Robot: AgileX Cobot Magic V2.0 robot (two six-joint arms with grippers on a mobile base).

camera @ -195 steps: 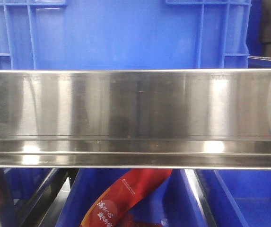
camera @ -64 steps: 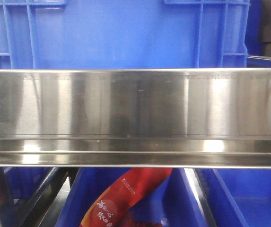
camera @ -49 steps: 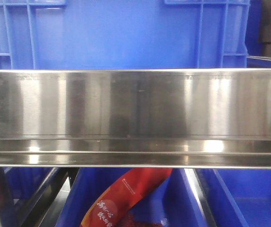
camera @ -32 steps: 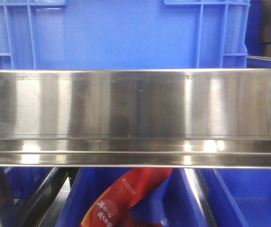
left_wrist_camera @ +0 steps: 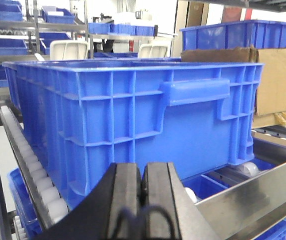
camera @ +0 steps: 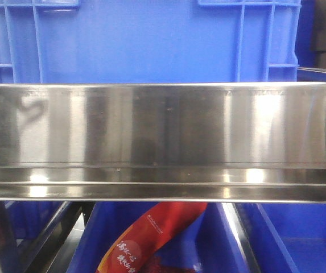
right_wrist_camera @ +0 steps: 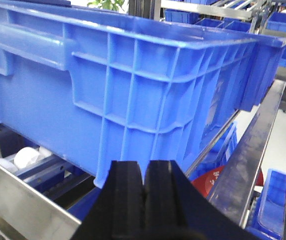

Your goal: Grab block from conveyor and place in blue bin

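Closest to each wrist camera is its own hand. The left hand (left_wrist_camera: 142,187) has its two black pads pressed flat together with nothing between them, and the right hand (right_wrist_camera: 143,187) looks the same, clamped tight on nothing.

Just past both hands sits the big blue ribbed plastic bin (left_wrist_camera: 133,115), with a moulded handle on its side. It rests on a track of white rollers (left_wrist_camera: 33,170). Neither wrist view looks over the rim, so I can't tell what's inside it. In front of it runs a shiny brushed steel rail (camera: 163,131), which fills the middle of the front view.

Under the rail there are lower blue bins (camera: 299,239). One of them holds a red packet with white lettering (camera: 145,239), lying at a slant. The right wrist view also catches something red and round (right_wrist_camera: 210,182) down below the bin.

Further back on the right side there's a brown cardboard box (left_wrist_camera: 277,80), and more blue crates on shelving (left_wrist_camera: 13,30).

The small sky-blue block and the grey belt aren't in any view.

Compared with the earlier front shots, nothing has moved. Only the glints on the rail have shifted a bit.
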